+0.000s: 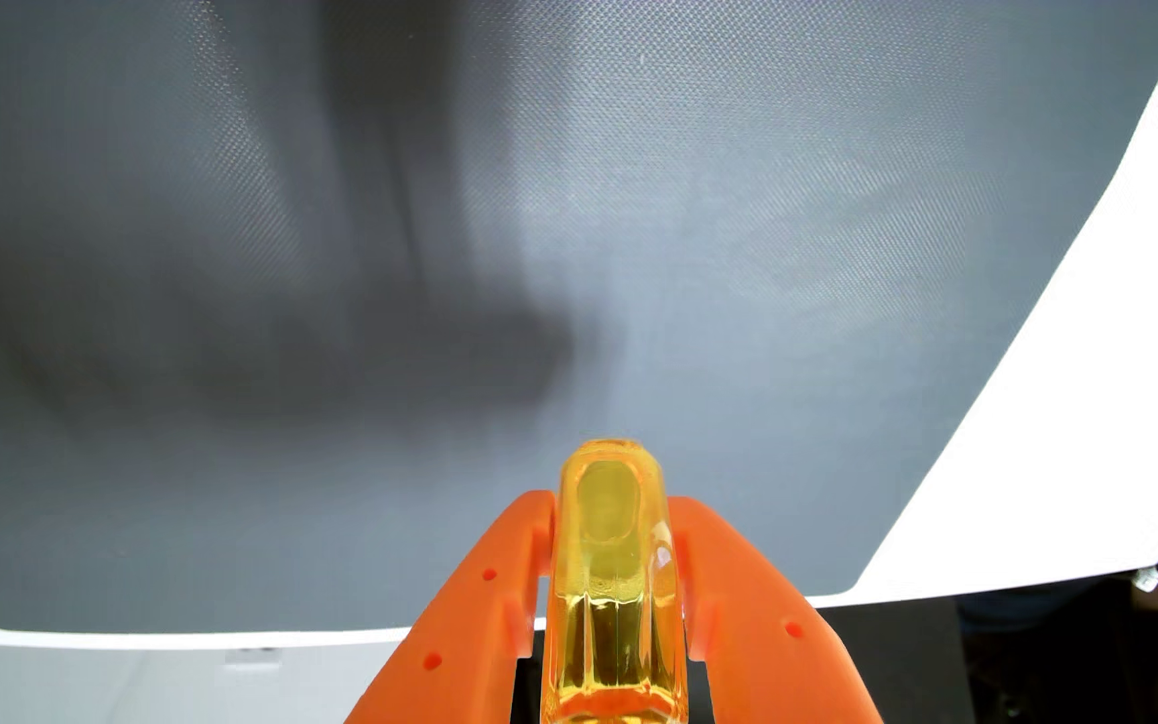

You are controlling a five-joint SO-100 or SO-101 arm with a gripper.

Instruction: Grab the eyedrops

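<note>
Right now, through the wrist view, I see the translucent amber-yellow eyedrop bottle [609, 578] clamped between the two orange plastic fingers [472, 612] of my end effector [609, 518], one finger pressed to each of its sides. Its long axis runs up the picture from the bottom edge, its rounded end pointing away from the camera and poking just past the fingertips. Below it spreads a dark grey mat [736, 230] with a fine woven texture and rounded corners, crossed by a soft broad shadow on the left. The mat lies on a white bench [1119, 390], which shows along the right and lower edges. The bottle is glossy and smooth, with faceted sides near the camera.
</note>
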